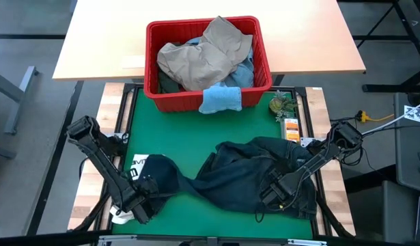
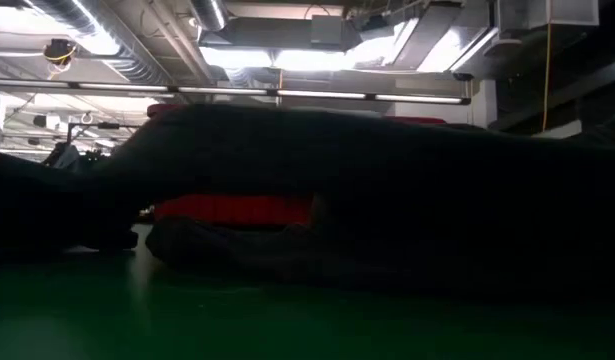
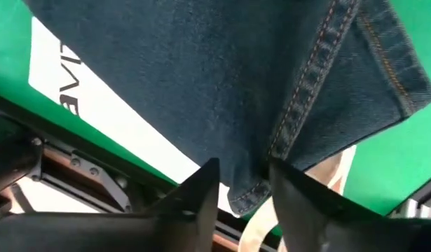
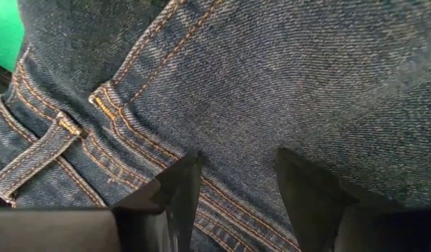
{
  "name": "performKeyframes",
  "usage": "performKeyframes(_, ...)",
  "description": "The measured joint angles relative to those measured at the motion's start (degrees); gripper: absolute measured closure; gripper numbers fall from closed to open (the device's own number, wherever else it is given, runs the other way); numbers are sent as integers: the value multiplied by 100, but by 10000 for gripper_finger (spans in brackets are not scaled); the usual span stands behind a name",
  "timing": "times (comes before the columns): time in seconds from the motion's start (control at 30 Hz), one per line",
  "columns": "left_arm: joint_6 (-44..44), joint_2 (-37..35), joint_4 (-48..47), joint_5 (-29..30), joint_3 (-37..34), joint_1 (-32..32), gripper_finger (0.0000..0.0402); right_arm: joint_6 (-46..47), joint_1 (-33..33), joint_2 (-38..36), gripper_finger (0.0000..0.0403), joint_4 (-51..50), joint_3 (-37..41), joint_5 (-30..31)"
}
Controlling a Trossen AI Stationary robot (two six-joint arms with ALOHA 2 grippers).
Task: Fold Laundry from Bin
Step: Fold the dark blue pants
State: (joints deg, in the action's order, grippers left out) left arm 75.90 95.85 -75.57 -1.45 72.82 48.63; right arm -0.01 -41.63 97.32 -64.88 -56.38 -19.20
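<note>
A white tote bag (image 1: 140, 164) lies at the eight o'clock part of the green desk (image 1: 175, 130), and block letters on it can be seen, of which "VI" reads in the left wrist view; the rest is covered by cloth. A small orange-and-white packet (image 1: 290, 129) near the three o'clock edge carries print too small to read.

The dark navy jeans (image 1: 254, 171) lie spread low on the desk from about five to seven o'clock, one leg end reaching over the tote bag. The left pincer (image 1: 143, 199) sits at seven o'clock at that leg's hem, its fingers (image 3: 201, 192) parted with the hem between them; whether they grip it I cannot tell. The right pincer (image 1: 276, 193) is at five o'clock, down on the waistband area with belt loop and orange stitching, its fingers (image 4: 180, 185) spread on the denim.

The red bin (image 1: 196, 96) stands at twelve o'clock, straddling the desk's far edge, with khaki trousers (image 1: 203, 58) heaped inside and a small light blue cloth (image 1: 220, 99) draped over its near rim. Bare green lies between bin and jeans at the centre.
</note>
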Motion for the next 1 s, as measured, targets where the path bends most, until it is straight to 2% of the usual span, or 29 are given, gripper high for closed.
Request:
performKeyframes(0.07, 0, 0, -6, 158, 0, -56, 251, -2, 0, 0, 215, 7, 0, 0)
performKeyframes(0.17, -18, 0, 0, 756, 0, -158, 233, -2, 0, -4, 215, 10, -2, 0)
performKeyframes(0.27, -384, 0, 0, 1350, 0, -356, 226, -2, 0, -4, 215, 13, 0, 0)
performKeyframes(0.37, -832, 0, 0, 1591, 0, -684, 227, -4, 0, -4, 215, 15, -2, 0)
performKeyframes(0.7, -2977, 0, -55, 1700, 0, -2220, 244, -22, 0, -4, 215, 24, -2, 15)
performKeyframes(1.0, -4772, 0, -238, 1314, 0, -3414, 263, -26, 0, -4, 215, 33, -2, 48)
